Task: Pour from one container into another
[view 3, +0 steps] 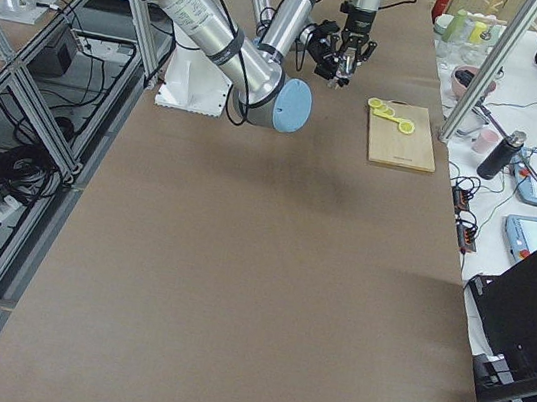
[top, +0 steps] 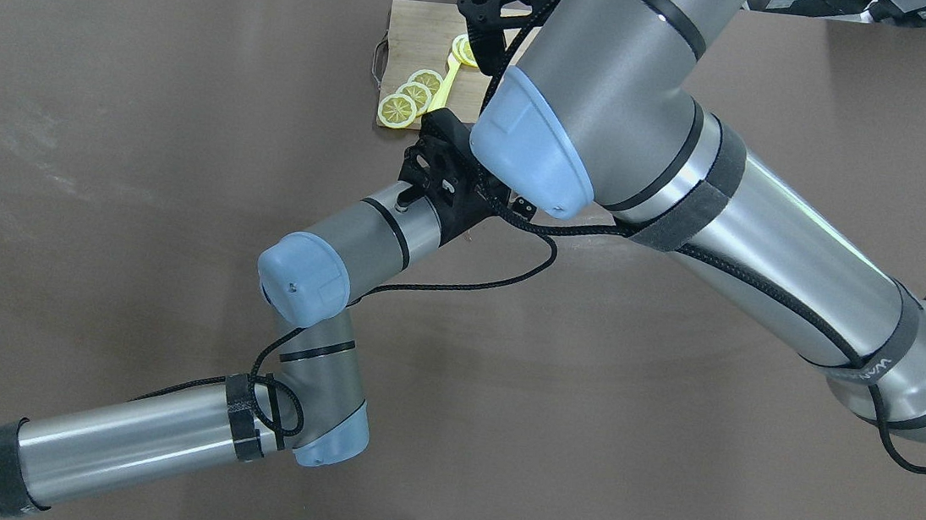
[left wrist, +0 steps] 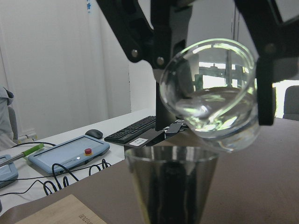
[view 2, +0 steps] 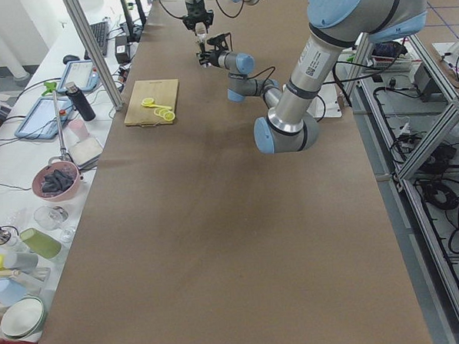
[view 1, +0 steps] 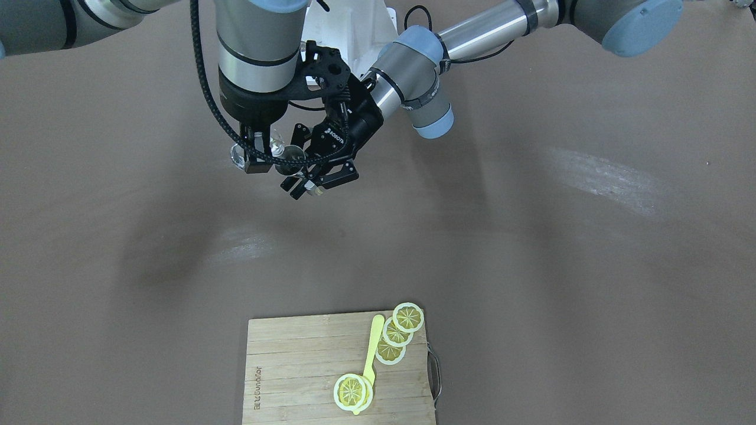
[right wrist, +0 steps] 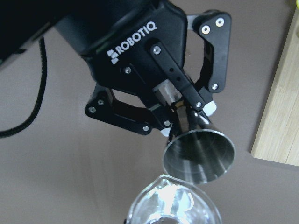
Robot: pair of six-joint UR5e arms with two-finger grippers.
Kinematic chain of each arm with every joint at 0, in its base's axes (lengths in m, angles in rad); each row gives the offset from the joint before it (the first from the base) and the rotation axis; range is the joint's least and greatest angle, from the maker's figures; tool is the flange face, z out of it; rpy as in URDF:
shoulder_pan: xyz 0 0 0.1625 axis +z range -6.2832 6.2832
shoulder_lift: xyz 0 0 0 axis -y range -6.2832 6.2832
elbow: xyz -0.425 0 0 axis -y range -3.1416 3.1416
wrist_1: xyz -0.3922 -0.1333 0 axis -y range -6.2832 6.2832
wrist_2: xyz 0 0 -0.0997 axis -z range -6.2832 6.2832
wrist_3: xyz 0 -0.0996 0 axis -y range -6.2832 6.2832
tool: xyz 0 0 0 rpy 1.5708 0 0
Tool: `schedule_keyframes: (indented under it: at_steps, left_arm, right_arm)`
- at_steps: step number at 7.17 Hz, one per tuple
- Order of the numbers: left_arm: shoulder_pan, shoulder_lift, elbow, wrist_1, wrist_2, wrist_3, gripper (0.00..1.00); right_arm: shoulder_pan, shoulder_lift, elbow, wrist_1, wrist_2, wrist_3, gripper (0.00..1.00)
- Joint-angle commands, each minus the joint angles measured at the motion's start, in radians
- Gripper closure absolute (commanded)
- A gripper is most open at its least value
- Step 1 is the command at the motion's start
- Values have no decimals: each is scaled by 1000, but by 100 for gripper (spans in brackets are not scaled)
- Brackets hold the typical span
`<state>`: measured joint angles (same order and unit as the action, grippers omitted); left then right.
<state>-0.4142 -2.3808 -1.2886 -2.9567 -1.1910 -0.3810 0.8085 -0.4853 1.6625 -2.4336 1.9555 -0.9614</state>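
Pour in mid-air above the brown table (view 1: 531, 265): the right gripper (left wrist: 212, 65) is clamping the clear glass cup (left wrist: 210, 98) by its sides and tipping its lip towards the steel jigger (left wrist: 170, 182), while the left gripper (right wrist: 187, 114), jaws closed on the jigger's waist, is holding it upright just beneath, probably so the open cone catches the stream.

We note a long brown matte table (view 1: 590, 265), light glare patches on its surface. Directly on it we see one rectangular pale bamboo cutting board (view 1: 295, 366) with a metal end handle, lying flat near the operators' edge.
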Motion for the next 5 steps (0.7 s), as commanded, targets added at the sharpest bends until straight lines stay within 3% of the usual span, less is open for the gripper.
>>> schedule_keyframes:
  at_steps: [1, 5]
  left_arm:
    - [0, 0, 0, 2, 1, 1, 100]
    - [0, 0, 0, 1, 1, 1, 100]
  right_arm:
    - [-5, 19, -21, -33, -9, -19, 100]
    - [-3, 71, -102, -45, -24, -65, 100]
